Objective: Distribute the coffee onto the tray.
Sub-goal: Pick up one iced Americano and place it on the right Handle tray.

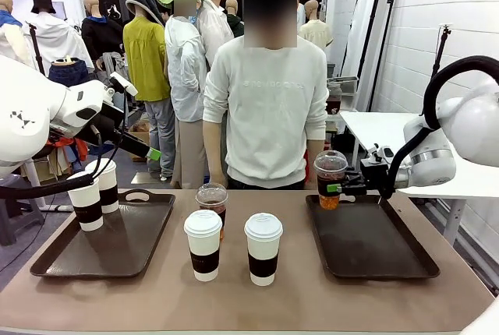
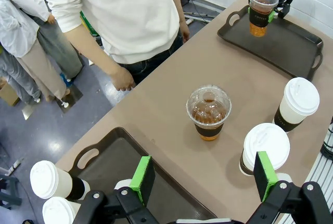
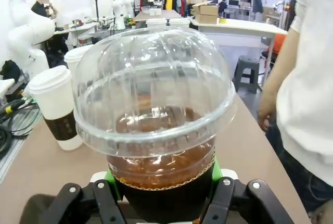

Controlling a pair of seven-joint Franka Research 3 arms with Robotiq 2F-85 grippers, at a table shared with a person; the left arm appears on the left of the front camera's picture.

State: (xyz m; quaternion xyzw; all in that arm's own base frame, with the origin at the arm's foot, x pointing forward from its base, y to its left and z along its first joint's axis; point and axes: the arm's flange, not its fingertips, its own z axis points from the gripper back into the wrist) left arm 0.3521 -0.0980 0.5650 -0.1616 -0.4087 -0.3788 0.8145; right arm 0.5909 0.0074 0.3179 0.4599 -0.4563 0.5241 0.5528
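Tabletop [image 1: 156, 296]: paper cups [image 1: 203, 245] [image 1: 263, 248], iced cup [image 1: 211, 199] centre; held cup [image 1: 330, 179] at tray [image 1: 390, 257].

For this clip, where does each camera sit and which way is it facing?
Front view: fixed on the robot's side, facing the person across the table; its left arm and right arm show.
Left wrist view: above the left tray, looking down over the table; the open left tool at the bottom.
Right wrist view: looks along the right tool, shut on a dome-lidded iced coffee.
Shared: all three show that held cup.
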